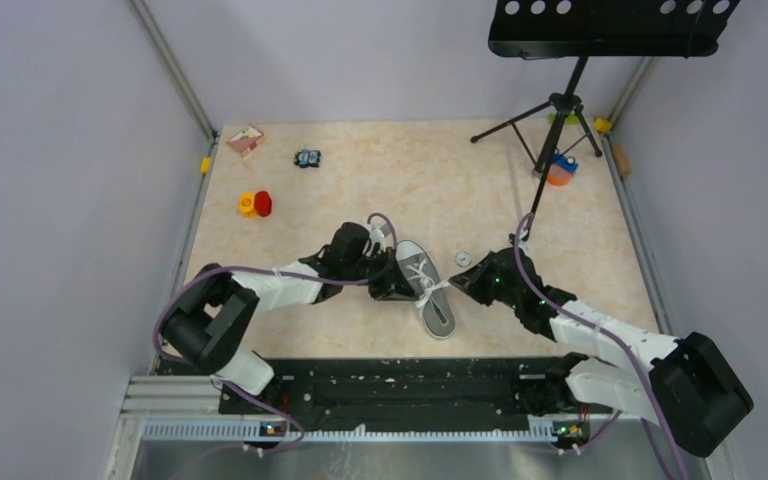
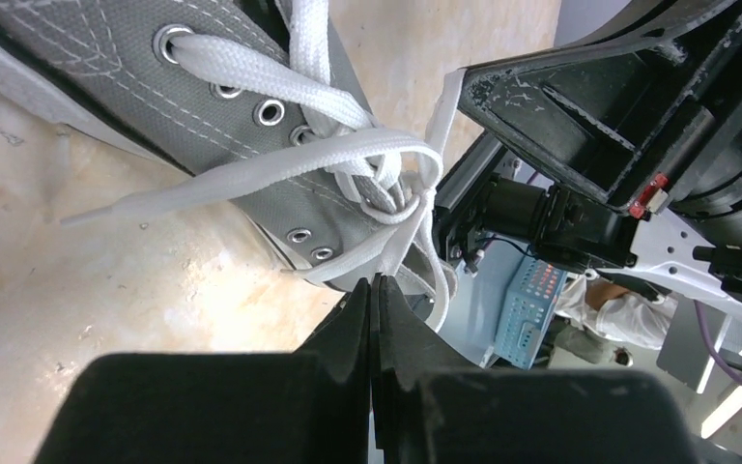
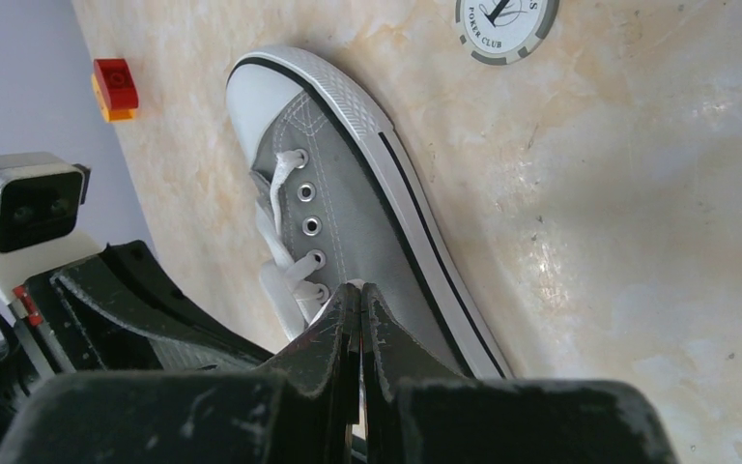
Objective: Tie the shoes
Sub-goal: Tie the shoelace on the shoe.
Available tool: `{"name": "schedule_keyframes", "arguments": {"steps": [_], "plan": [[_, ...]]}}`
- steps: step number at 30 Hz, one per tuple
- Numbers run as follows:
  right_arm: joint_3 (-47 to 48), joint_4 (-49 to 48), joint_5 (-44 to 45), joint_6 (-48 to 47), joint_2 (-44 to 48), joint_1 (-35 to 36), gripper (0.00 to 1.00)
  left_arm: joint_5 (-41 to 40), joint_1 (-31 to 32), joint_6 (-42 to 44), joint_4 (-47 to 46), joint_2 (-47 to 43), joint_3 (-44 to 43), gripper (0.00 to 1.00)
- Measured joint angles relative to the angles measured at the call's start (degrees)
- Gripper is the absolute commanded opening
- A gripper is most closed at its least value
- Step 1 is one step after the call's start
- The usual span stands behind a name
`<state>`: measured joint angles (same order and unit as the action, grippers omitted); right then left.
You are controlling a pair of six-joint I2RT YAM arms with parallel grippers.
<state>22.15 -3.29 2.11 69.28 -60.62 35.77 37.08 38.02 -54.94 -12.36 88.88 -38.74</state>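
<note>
Since the half-drawn knot likely needs pulling apart, both jaws are clamped on the laces (image 2: pixel 280 164), left at 9 o'clock of the sneaker (image 1: pixel 422 270), right at 3 o'clock; it lies mid-desk (image 1: pixel 360 190), toe toward 11 o'clock.

The sneaker (image 1: pixel 426 288) is being shown in grey canvas with white stitching; its laces (image 2: pixel 290 164), toe cap (image 3: pixel 263 97) and sole (image 3: pixel 353 95) are being shown in white, the sole being edged by a black stripe. The desk (image 1: pixel 410 180) is being seen in beige marbling.
</note>
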Motion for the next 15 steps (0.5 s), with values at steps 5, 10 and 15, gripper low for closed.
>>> {"name": "schedule_keyframes", "arguments": {"steps": [5,10,15], "plan": [[-1.1,-0.2,0.0,0.6,1.0,-0.3,0.00,-1.8,0.0,2.2,3.0,-3.9,0.6,0.00],[-1.2,-0.3,0.1,1.0,1.0,-0.5,0.00,-2.6,0.0,3.7,3.8,-5.2,1.1,0.00],[-1.2,-0.6,0.0,1.3,1.0,-0.8,0.00,-2.4,0.0,3.8,3.8,-5.3,2.0,0.09]]}}
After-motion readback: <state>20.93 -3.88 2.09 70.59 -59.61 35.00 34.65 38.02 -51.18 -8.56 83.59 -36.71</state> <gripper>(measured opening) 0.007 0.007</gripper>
